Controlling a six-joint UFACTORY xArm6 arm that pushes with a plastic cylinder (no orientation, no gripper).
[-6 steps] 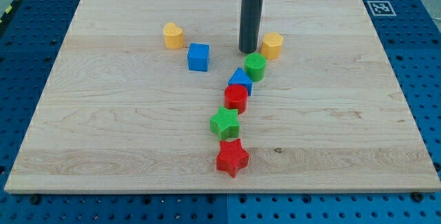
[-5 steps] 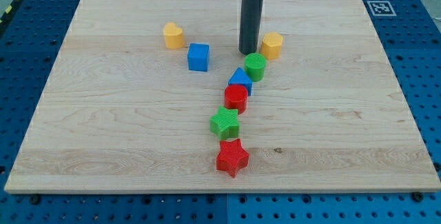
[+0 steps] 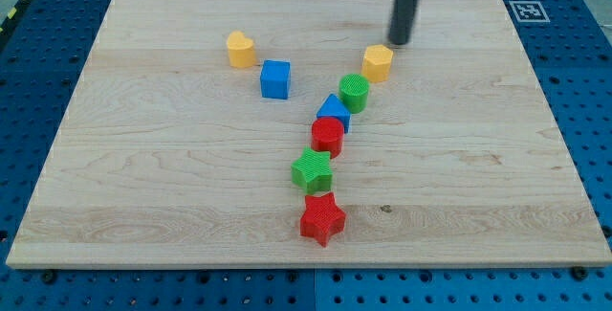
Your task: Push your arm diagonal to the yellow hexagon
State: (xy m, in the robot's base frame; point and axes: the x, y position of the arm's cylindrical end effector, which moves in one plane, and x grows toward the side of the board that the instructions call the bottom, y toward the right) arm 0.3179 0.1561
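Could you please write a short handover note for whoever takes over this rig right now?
Tool: my tip is on the board, just to the upper right of the yellow hexagon, apart from it, not touching.
Blocks: a yellow heart-like block and blue cube sit to the view's left. From the hexagon a chain runs down: green cylinder, blue triangular block, red block, green star, red star.
Done: the tip stands diagonal to the hexagon.
Left: probably nothing; confirm the placement and avoid nudging the hexagon.
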